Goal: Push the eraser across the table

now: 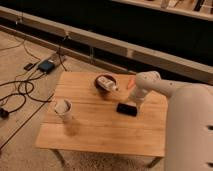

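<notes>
1. The worktop is spreading out mostly to the view's left of the gripper.
2. The white arm is reaching in from the right, holding the gripper low over the worktop; whether it is open or closed cannot be told.
3. A dark bowl is sitting left of the gripper, farther back.
4. A cup is standing well apart to its left.
5. The eraser is lying right at the gripper's near side; whether they are touching cannot be told.
6. A small orange piece is lying just behind the gripper.

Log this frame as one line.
gripper: at eraser, its right end | eraser: flat on table, image right | cup: image left
</notes>
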`<move>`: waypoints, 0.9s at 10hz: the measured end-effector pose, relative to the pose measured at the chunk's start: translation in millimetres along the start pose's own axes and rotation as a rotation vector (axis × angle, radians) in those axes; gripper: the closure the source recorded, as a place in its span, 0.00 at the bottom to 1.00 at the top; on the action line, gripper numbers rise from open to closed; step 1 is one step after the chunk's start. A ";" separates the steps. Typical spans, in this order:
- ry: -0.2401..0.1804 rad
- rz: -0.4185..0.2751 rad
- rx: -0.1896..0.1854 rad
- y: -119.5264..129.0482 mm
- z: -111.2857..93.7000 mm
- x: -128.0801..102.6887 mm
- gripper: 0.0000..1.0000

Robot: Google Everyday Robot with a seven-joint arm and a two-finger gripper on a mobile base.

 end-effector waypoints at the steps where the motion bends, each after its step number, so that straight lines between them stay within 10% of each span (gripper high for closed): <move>1: 0.004 -0.007 -0.007 3.4 2.2 1.1 0.35; 9: 0.035 -0.098 -0.062 56.3 8.9 17.1 0.35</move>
